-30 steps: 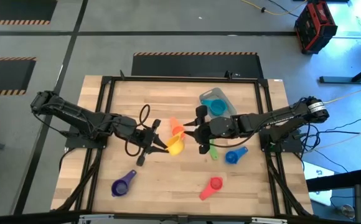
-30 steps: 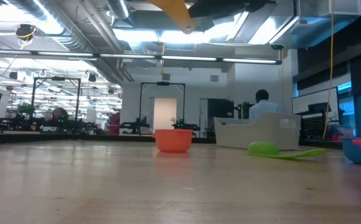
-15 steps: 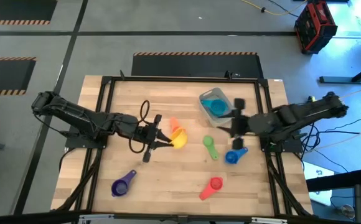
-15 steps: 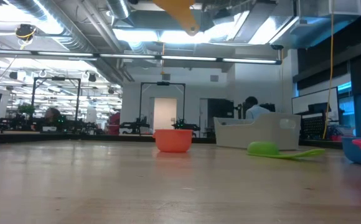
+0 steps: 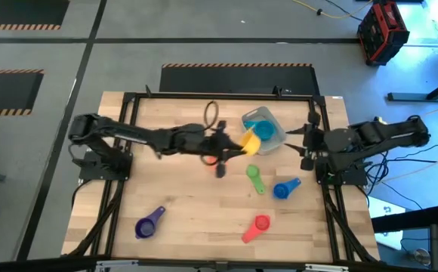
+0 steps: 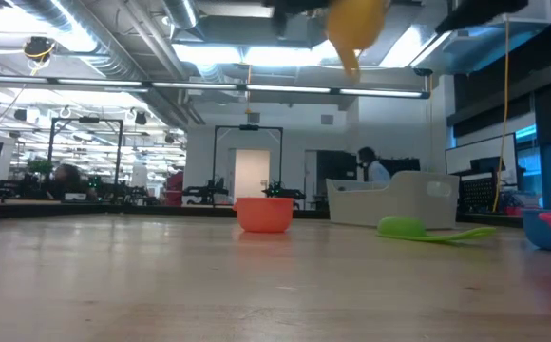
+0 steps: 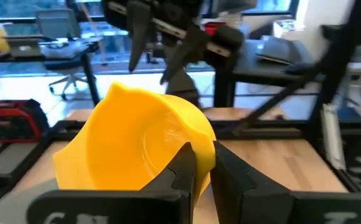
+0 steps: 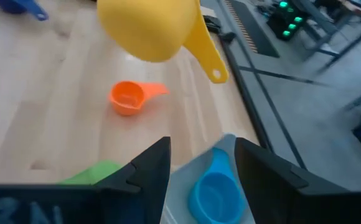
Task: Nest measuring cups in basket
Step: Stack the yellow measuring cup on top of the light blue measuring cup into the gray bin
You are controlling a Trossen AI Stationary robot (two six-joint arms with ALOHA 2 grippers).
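Note:
The yellow cup [image 5: 251, 141] hangs in the air at the near-left corner of the translucent basket [image 5: 273, 136], in my left gripper [image 5: 235, 143], which is shut on it. A light blue cup [image 5: 263, 130] lies inside the basket. The orange cup [image 8: 127, 98] sits upright on the table, mostly under my left arm in the high view. The green [image 5: 254, 179], dark blue [image 5: 283, 189], red [image 5: 259, 224] and purple [image 5: 149, 224] cups lie on the table. My right gripper [image 5: 304, 143] is open at the table's right edge and holds nothing. My left gripper pinches the yellow cup's bowl wall [image 7: 202, 146], one finger [image 7: 183, 168] on the inner side and one outside. The fingers come level from the table's left. The cup is lifted well clear of the table, tilted, and its handle [image 8: 208, 59] sticks out free.
A black frame [image 5: 128, 136] edges the wooden table. The near-left part of the table holds only the purple cup. In the low view, the room behind the table has desks and a person [image 6: 369, 163].
My left gripper has carried the yellow cup from the table's middle toward the right and far side, up to the basket. My right gripper has drawn back from beside the yellow cup to the table's right edge.

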